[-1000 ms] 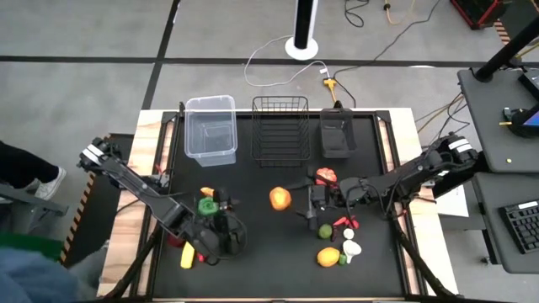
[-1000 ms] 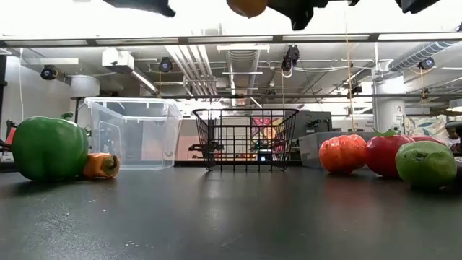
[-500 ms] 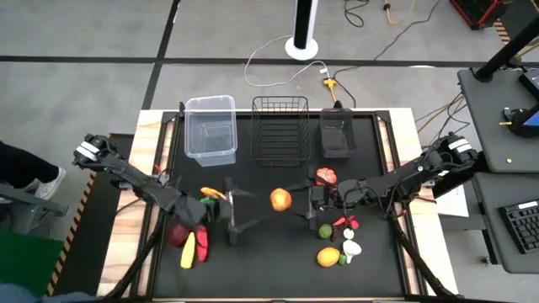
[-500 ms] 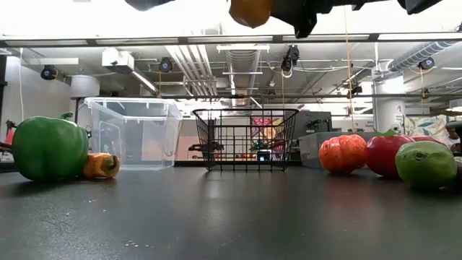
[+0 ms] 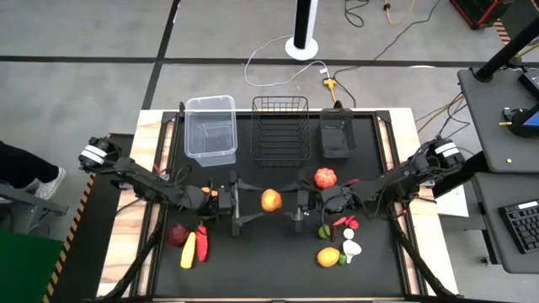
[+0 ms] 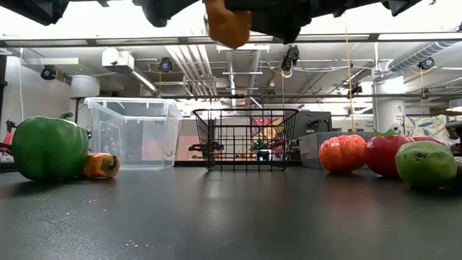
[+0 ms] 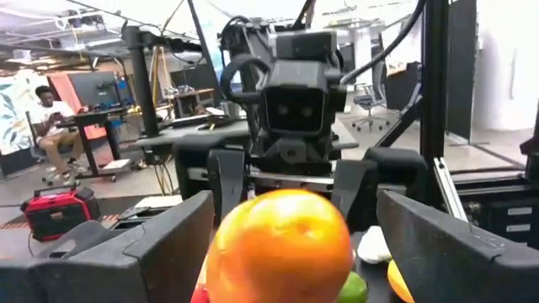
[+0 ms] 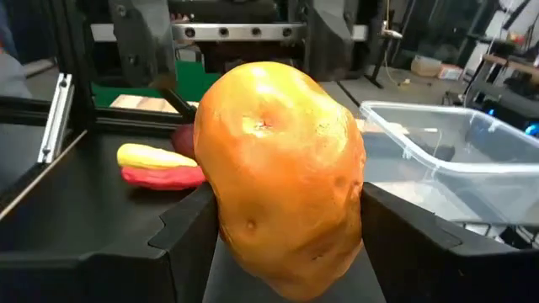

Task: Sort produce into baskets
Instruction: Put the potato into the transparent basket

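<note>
The orange fruit (image 5: 270,199) hangs above the mat, just in front of the black wire-mesh basket (image 5: 280,131), clamped by the right gripper (image 5: 296,207). The left gripper (image 5: 237,202) flanks it, jaws wide.

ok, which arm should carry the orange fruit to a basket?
Probably right: the right gripper clamps the orange fruit in the air, while the left gripper is open around it.

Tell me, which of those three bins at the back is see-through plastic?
The clear tub on the left; the basket is black wire, the small bin dark.
</note>
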